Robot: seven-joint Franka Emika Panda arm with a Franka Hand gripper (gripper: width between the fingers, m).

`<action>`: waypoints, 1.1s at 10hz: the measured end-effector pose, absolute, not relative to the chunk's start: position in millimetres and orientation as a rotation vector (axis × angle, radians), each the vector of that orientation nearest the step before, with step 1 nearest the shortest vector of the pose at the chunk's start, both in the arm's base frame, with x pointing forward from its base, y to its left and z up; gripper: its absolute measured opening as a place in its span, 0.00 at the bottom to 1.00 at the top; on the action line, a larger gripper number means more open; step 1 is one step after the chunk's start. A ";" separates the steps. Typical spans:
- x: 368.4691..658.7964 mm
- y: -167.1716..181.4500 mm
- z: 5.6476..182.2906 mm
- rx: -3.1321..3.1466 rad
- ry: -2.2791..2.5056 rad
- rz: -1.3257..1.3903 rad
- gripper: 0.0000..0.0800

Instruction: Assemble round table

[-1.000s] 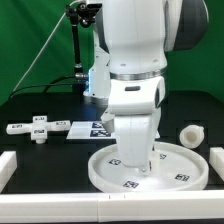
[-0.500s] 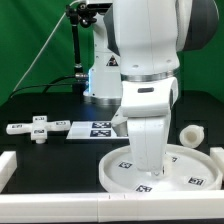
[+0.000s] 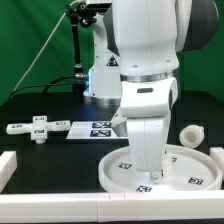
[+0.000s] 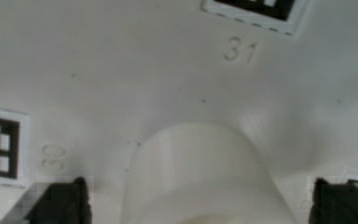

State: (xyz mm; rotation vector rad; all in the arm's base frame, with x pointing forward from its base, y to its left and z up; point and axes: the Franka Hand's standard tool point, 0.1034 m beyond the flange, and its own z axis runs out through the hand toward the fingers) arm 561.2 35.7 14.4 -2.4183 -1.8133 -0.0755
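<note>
The large rimmed round disc lies flat on the black table at the front right, tags on its face. My gripper points straight down onto its middle. In the wrist view the disc's white face fills the frame, with a short white cylinder resting on it. The gripper is open, with its dark fingers standing apart on either side of the cylinder. The short post stands behind the disc's right part in the exterior view. The cross-shaped piece lies at the left.
The marker board lies behind the disc, beside the cross-shaped piece. White rails edge the table at the front left and the right. The arm's body hides the table's middle.
Over the last second the arm and the disc under it have shifted toward the exterior view's right. Over the last half second the gripper has been opening.
</note>
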 end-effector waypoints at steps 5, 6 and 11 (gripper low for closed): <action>548.1 20.5 47.5 -2.547 -1.714 -0.108 0.81; 536.4 20.5 51.7 -2.588 -1.653 -0.098 0.81; 503.3 32.1 55.2 -2.760 -1.355 -0.086 0.81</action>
